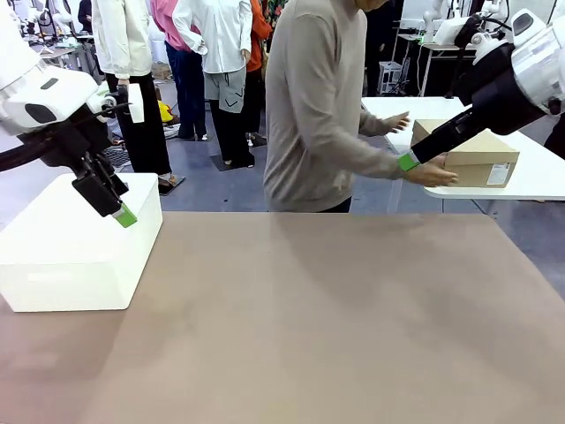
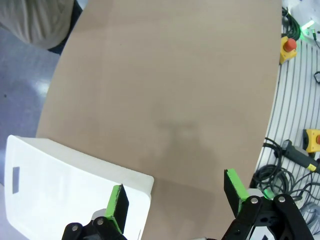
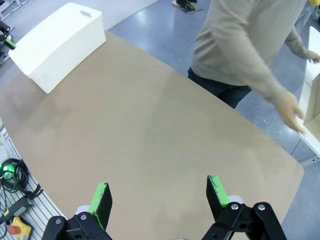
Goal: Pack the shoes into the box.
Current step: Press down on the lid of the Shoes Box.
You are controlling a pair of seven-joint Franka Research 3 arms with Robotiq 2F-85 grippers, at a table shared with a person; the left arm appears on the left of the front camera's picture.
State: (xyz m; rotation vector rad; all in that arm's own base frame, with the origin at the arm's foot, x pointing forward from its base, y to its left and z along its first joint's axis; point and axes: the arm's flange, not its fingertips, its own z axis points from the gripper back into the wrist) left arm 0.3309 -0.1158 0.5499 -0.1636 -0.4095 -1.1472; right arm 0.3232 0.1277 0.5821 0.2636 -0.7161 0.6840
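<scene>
The tan cardboard box (image 1: 477,152) stands with its lid down on a white side table (image 1: 538,177) beyond the far right of my table. A person in a grey sweater (image 1: 318,106) has both hands near it. The black shoes are out of view. My left gripper (image 1: 120,210) hangs open over the near corner of the white bin, and its green pads (image 2: 118,201) are wide apart with nothing between them. High at the right, my right gripper (image 1: 408,162) is open too, with empty space between its fingers (image 3: 216,191) above the bare tabletop.
A white plastic bin (image 1: 79,247) sits upside down at the left of the brown table (image 1: 309,318). It appears again as the bin (image 3: 60,45) in the right wrist view and the bin (image 2: 65,185) in the left wrist view. Cables and stop buttons (image 2: 287,47) lie past my side of the table.
</scene>
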